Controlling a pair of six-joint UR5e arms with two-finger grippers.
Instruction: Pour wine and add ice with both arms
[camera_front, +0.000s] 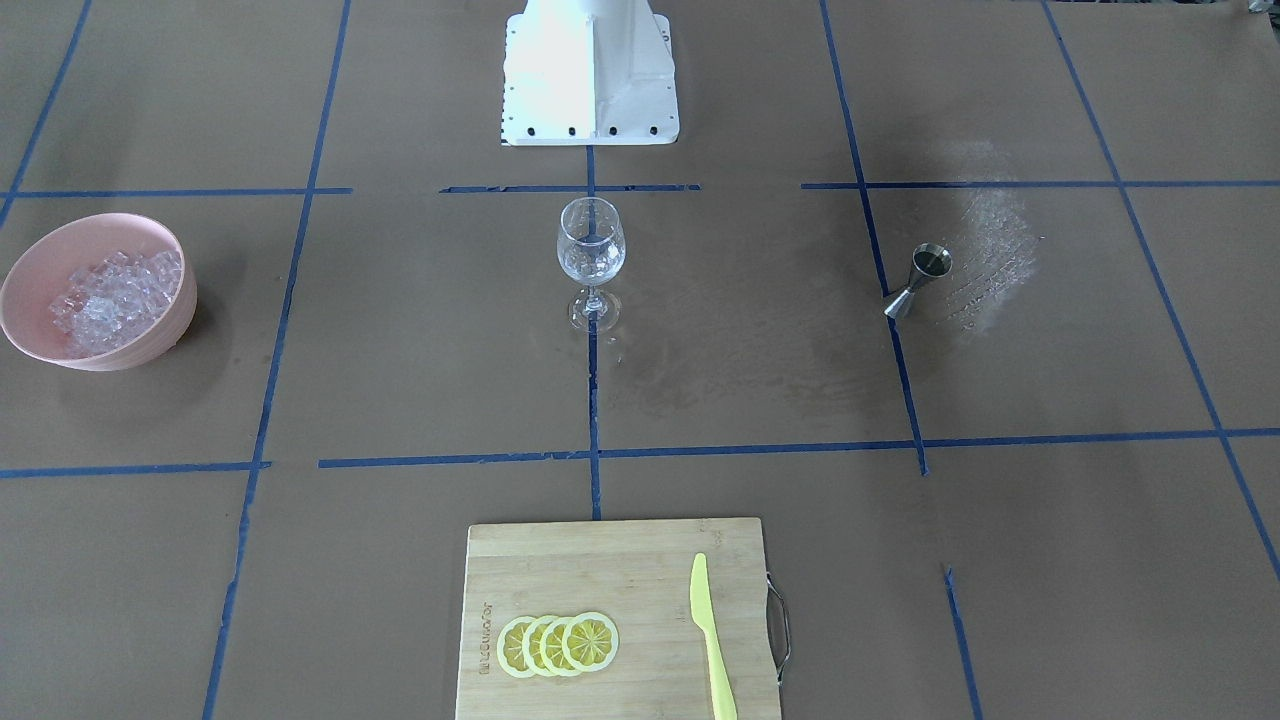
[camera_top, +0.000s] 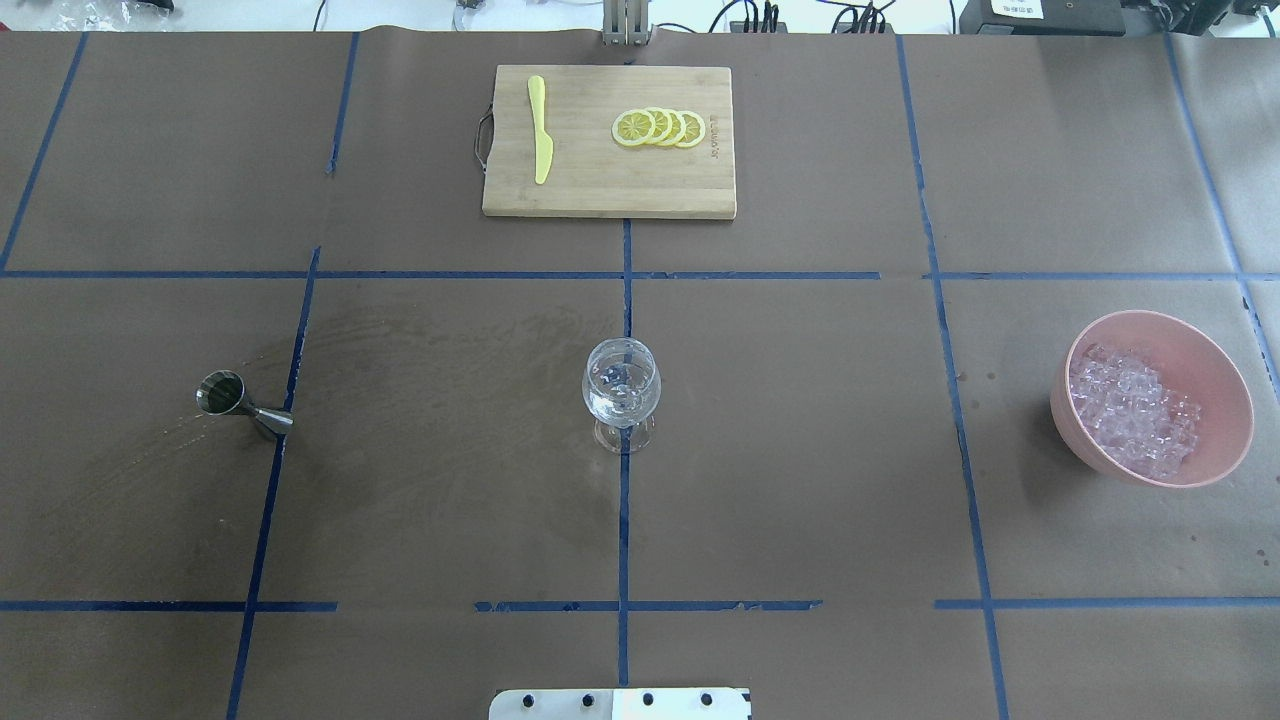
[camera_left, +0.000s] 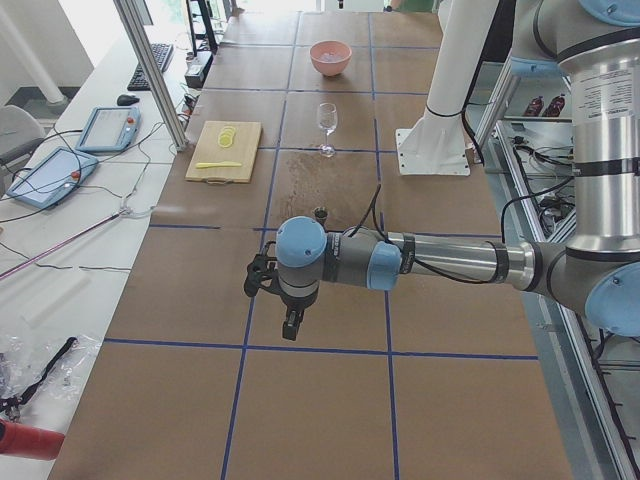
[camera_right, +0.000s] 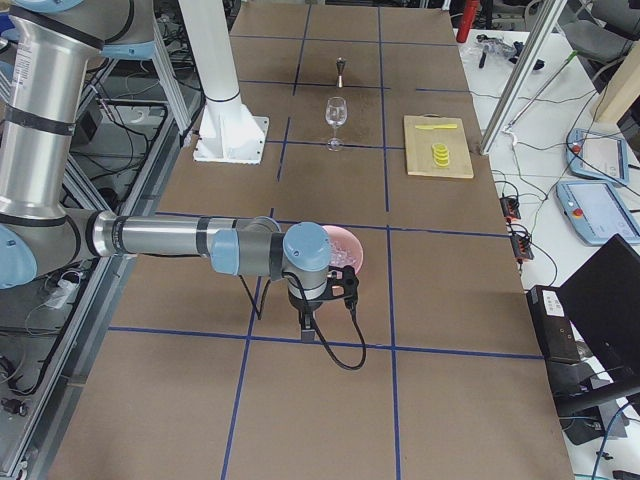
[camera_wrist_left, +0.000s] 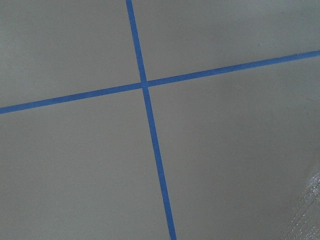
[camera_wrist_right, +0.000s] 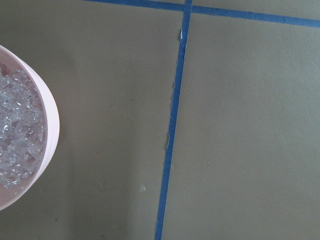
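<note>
A clear stemmed wine glass stands upright at the table's middle, also in the overhead view. The ice is heaped in a pink bowl on the robot's right, also in the overhead view and at the right wrist view's left edge. A steel jigger stands on the robot's left. My left gripper points down over bare table, on the near side of the jigger. My right gripper points down beside the bowl. I cannot tell whether either is open or shut.
A wooden cutting board holds lemon slices and a yellow knife at the far edge. The white base block stands behind the glass. Blue tape lines cross the brown table cover.
</note>
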